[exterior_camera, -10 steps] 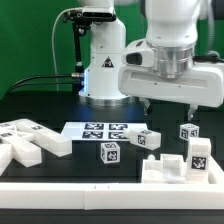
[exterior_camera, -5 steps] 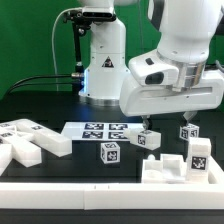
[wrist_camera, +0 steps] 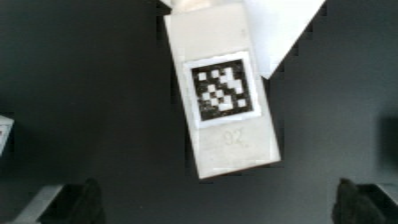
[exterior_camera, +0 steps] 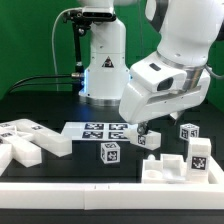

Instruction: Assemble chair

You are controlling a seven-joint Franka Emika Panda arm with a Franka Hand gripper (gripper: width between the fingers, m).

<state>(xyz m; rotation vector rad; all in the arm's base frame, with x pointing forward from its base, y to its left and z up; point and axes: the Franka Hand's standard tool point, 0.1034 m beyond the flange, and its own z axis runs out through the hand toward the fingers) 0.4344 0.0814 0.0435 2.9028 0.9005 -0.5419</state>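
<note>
The chair is in loose white tagged parts. A short white bar with one tag (exterior_camera: 149, 139) lies right of the marker board (exterior_camera: 98, 129); in the wrist view the bar (wrist_camera: 228, 95) lies lengthwise ahead of the jaws. My gripper (exterior_camera: 143, 127) hangs tilted just above and behind this bar, open and empty. In the wrist view the gripper (wrist_camera: 224, 205) shows both dark fingertips (wrist_camera: 79, 201) wide apart, with the bar's near end just short of them. Long bars and slabs (exterior_camera: 30, 143) lie at the exterior view's left. A blocky part with tagged posts (exterior_camera: 186, 161) stands at the right.
A small tagged cube (exterior_camera: 110, 151) sits in front of the marker board. Another small tagged post (exterior_camera: 188, 132) stands at the exterior view's right. A white rail (exterior_camera: 100, 190) runs along the front edge. The robot base (exterior_camera: 100, 60) is behind.
The arm has come down, tilted and shifted toward the exterior view's left, bringing the open gripper close over the short tagged bar. No part has moved.
</note>
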